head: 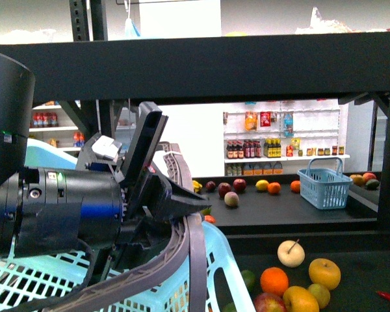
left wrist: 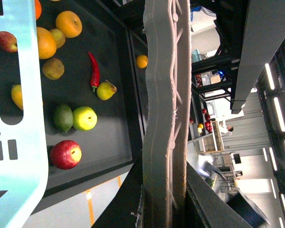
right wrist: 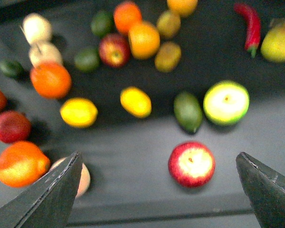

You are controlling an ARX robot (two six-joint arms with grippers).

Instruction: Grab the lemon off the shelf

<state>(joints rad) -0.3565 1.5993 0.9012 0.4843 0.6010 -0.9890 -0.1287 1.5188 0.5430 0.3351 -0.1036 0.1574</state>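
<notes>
The lemon [right wrist: 136, 101] lies on the shelf [right wrist: 128, 142] deck, a similar yellow fruit [right wrist: 79, 112] and a green fruit [right wrist: 187, 111] just beside it. Bare deck runs to the front edge. The right gripper [right wrist: 158, 156] hovers there, fingers wide apart, empty. The left gripper [head: 179, 166] clamps the basket handle [left wrist: 164, 95].

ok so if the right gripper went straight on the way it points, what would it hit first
The right gripper would most likely meet the red apple lying between its open fingers, or the bare shelf deck beside it; depth is unclear.
</notes>
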